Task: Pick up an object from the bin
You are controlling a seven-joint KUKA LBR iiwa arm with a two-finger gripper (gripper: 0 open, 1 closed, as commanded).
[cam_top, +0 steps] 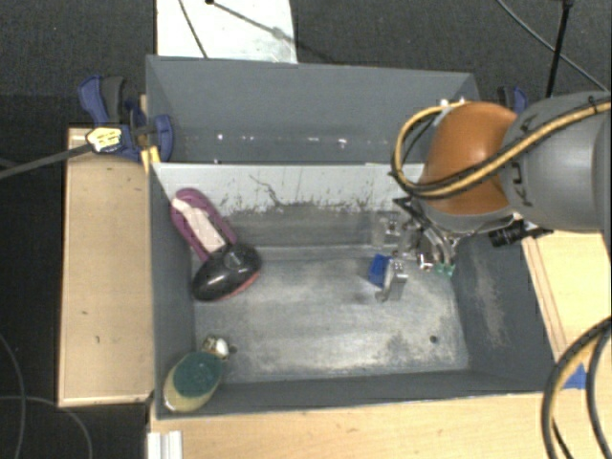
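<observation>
My gripper (394, 277) hangs low over the right middle of the bin floor, below the arm's orange wrist cover. A small blue block (378, 272) sits right against its left side, touching or nearly touching the metal tip; whether it is gripped is unclear. Far to the left lies a purple-handled brush (199, 222) with a dark rounded head (226, 273), pointing down the left wall.
A round green, yellowish-rimmed bottle-like thing (196, 379) with a small metal cap lies in the near left corner. Bare scuffed floor stretches between the brush and the gripper. The back wall stands close behind the gripper; the arm covers only the back part of the right wall.
</observation>
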